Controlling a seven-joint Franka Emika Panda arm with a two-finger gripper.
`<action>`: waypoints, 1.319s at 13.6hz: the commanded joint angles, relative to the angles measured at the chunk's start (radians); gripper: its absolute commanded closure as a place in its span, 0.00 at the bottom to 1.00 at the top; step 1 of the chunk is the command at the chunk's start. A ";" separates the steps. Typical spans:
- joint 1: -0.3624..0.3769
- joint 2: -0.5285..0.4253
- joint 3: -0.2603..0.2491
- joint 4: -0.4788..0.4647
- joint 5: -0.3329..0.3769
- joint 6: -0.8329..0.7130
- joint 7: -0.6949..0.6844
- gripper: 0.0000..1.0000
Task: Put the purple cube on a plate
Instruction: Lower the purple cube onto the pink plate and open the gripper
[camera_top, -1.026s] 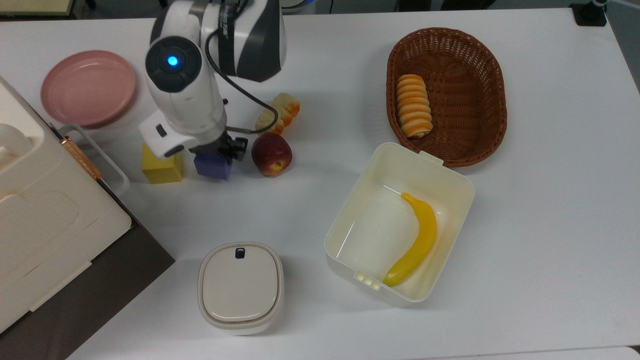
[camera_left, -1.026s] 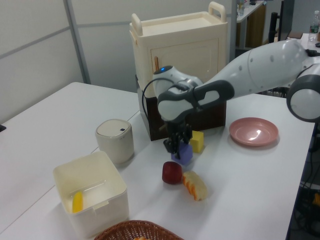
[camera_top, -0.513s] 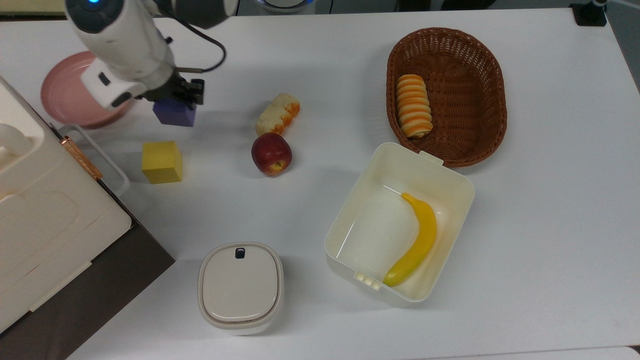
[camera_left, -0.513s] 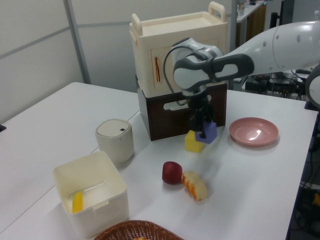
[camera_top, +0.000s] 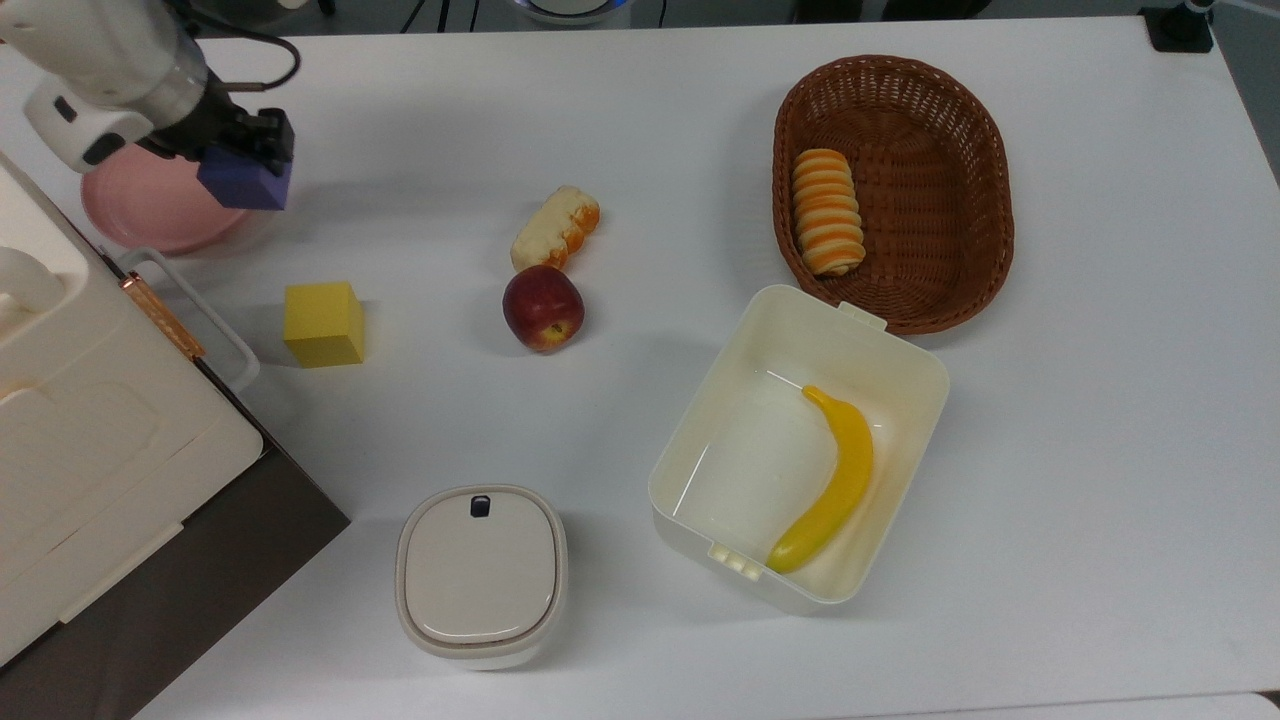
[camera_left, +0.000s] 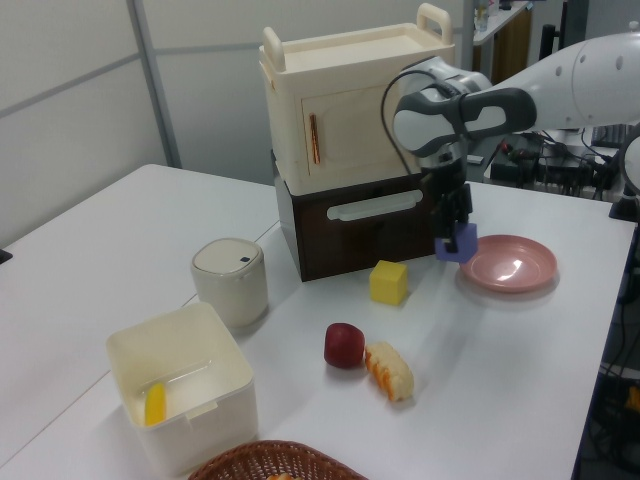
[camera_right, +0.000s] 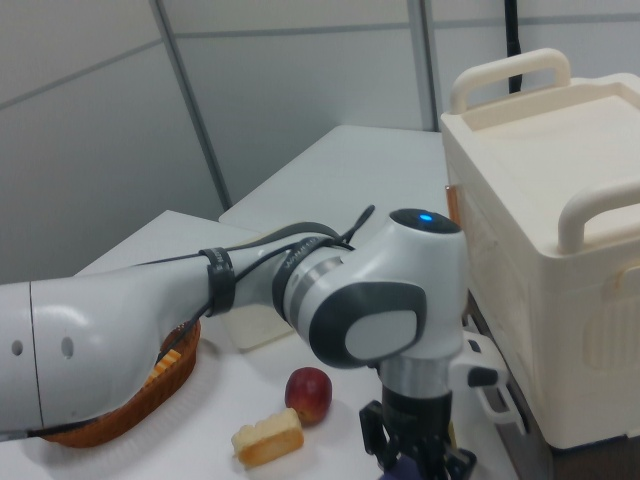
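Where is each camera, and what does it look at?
Top view: high above, looking straight down at the table; the hand holds the purple cube by the plate.
Left view: low at the basket end, facing the cabinet; arm, hand and cube show.
Right view: beside the cabinet, close behind the arm, facing the basket.
All three share the apple.

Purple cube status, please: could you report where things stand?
Gripper shut on purple cube, held aloft. Cube at plate edge, not yet down. Nothing blocking the plate.
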 joint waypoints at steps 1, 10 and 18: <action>-0.054 -0.032 0.003 -0.033 -0.010 -0.008 -0.087 0.60; -0.162 0.034 0.003 -0.033 -0.036 0.075 -0.157 0.53; -0.203 0.083 0.002 -0.030 -0.043 0.109 -0.157 0.30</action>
